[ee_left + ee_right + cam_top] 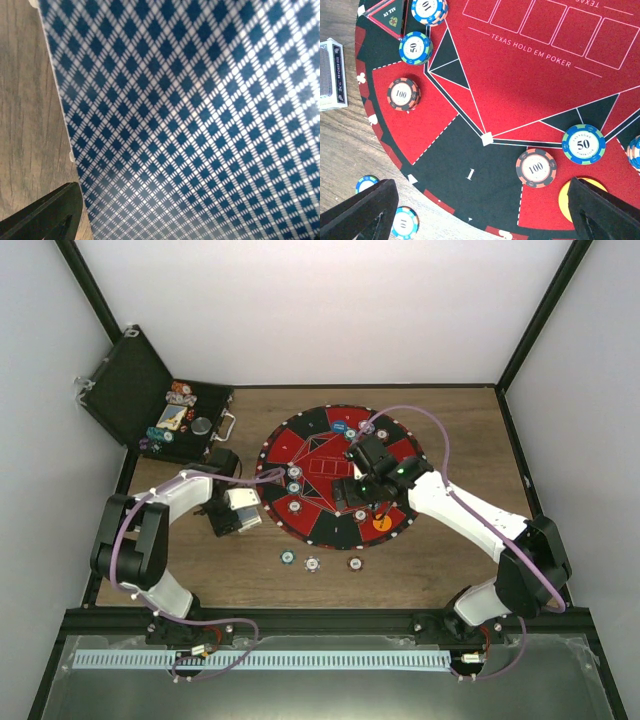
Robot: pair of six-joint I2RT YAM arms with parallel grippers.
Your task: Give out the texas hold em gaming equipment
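A deck of playing cards [243, 508] in a white box lies on the wood just left of the round red-and-black mat [300, 445]. My left gripper [236, 514] is down around it. In the left wrist view the deck's blue diamond back [190, 120] fills the frame, with one dark finger [50, 215] at its left edge. Whether the pads press on it does not show. My right gripper [480, 215] hangs open over the mat's black "1" segment [470, 172]. A 100 chip [536, 168], a 50 chip [583, 144] and the orange button [566, 200] lie beside it.
More chips sit along the mat's left rim [403, 93] [415, 48]. Three chips [288, 558] [313, 563] [355, 563] lie on the wood in front of the mat. The open black case [150, 400] stands at the back left with chips inside.
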